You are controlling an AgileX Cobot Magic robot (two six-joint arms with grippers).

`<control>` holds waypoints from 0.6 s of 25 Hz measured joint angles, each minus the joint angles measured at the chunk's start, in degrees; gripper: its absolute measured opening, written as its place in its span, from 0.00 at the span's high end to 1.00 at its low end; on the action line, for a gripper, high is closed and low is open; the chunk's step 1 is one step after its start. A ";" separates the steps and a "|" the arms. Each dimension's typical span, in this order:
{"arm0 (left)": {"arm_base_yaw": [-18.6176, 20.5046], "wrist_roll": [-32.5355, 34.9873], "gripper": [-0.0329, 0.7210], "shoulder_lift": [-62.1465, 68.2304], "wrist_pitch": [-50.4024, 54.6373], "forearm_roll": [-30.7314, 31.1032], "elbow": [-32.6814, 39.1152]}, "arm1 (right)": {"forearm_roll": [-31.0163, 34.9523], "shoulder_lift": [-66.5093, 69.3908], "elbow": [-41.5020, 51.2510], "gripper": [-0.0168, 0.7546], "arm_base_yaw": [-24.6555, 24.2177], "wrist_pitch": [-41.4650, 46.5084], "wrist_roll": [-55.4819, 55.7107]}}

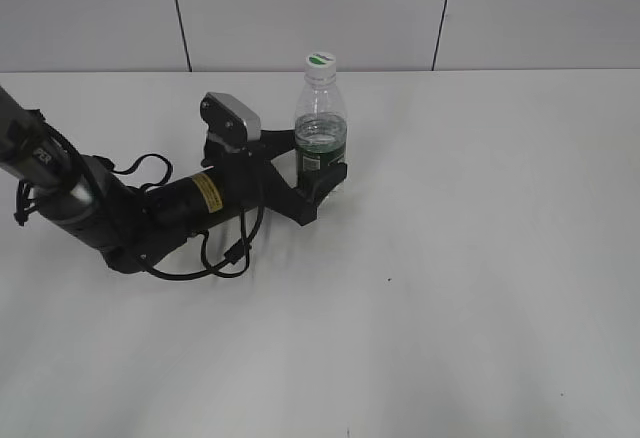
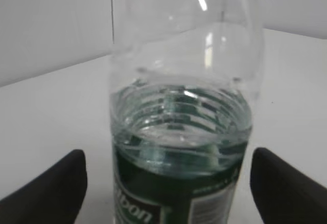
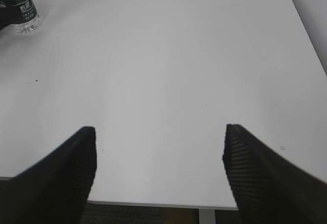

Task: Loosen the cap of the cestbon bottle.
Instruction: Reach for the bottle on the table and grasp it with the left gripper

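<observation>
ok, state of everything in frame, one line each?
bottle: upright on the table, part full, between the left gripper's fingers
cap: on the bottle
left gripper: open, fingers either side of the bottle, gaps visible in the wrist view
right gripper: open, empty, far from the bottle

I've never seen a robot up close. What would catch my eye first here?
A clear cestbon bottle stands upright toward the back of the white table, its white cap on. The left tool brackets its green label, jaws open. The right tool hovers open over bare table.
</observation>
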 joint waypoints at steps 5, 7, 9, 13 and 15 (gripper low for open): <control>-0.53 0.00 0.18 0.56 -1.85 -0.80 -0.73 | 0.00 0.00 0.00 0.21 0.00 0.00 0.00; -0.53 0.00 0.18 0.56 -1.85 -0.93 -1.49 | 0.00 0.00 0.00 0.21 0.00 0.00 0.00; -0.53 0.00 0.18 0.62 -0.78 -0.93 -2.45 | 0.00 0.00 0.00 0.21 0.00 0.00 0.00; -1.07 0.00 0.18 1.53 1.56 -1.16 -4.61 | 0.00 0.00 0.00 0.21 0.00 0.00 0.00; -1.64 0.00 0.18 2.37 1.57 -1.23 -5.45 | 0.00 0.00 0.00 0.21 0.00 0.00 0.00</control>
